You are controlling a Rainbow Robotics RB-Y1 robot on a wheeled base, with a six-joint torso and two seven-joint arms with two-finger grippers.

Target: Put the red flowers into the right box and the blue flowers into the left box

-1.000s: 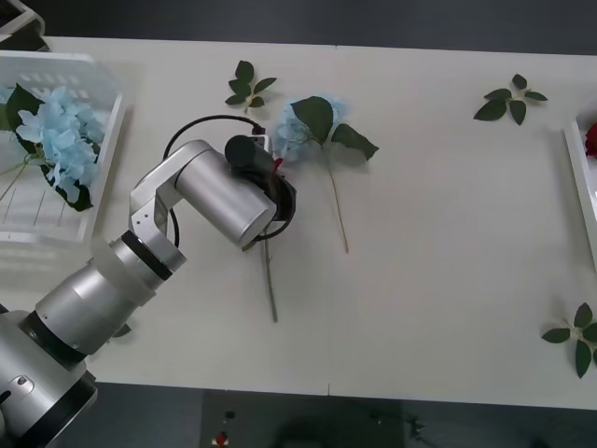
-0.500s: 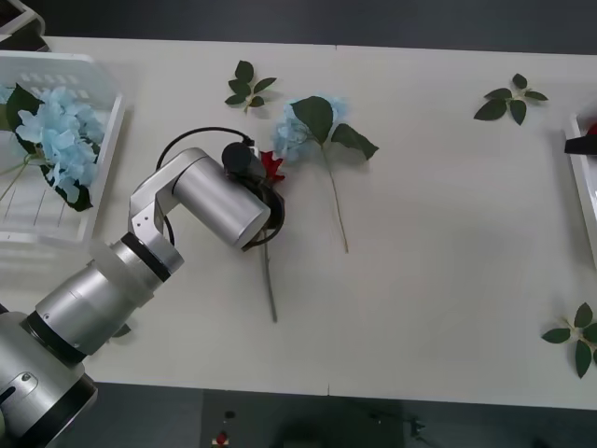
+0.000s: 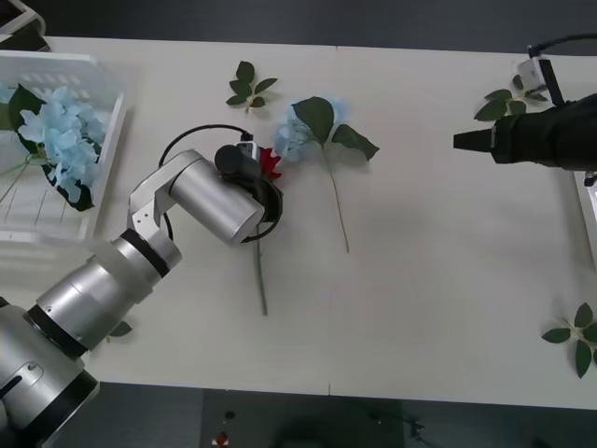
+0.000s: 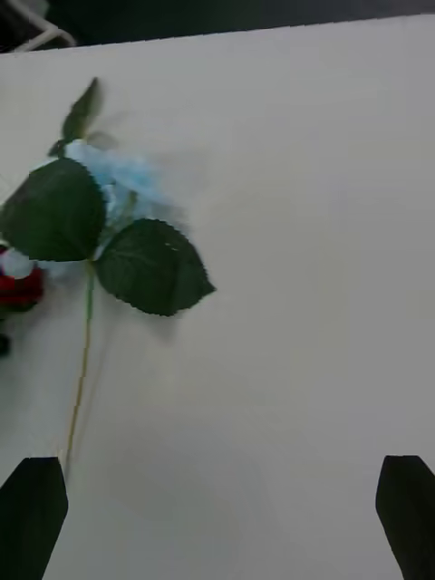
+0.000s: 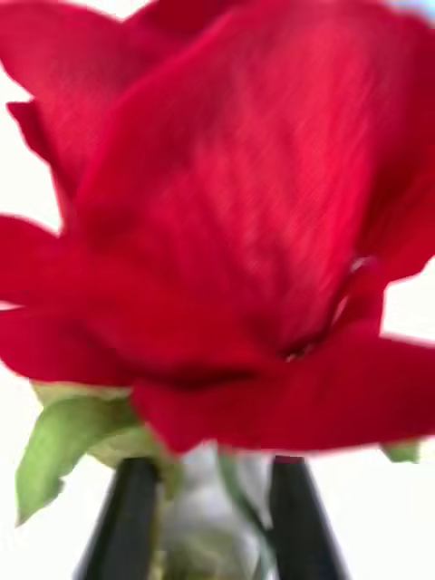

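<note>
Left gripper closing on the rose just under its bloom; blue flower at 1 o'clock, snag risk; right gripper open, at table's 3 o'clock

Loose leaf sprigs on white table

I note one red rose at table centre, bloom up against a loose blue flower, its stem trailing toward me. That blue flower lies flat, leaves spread. More blue blooms rest in the slotted white left box.
</note>
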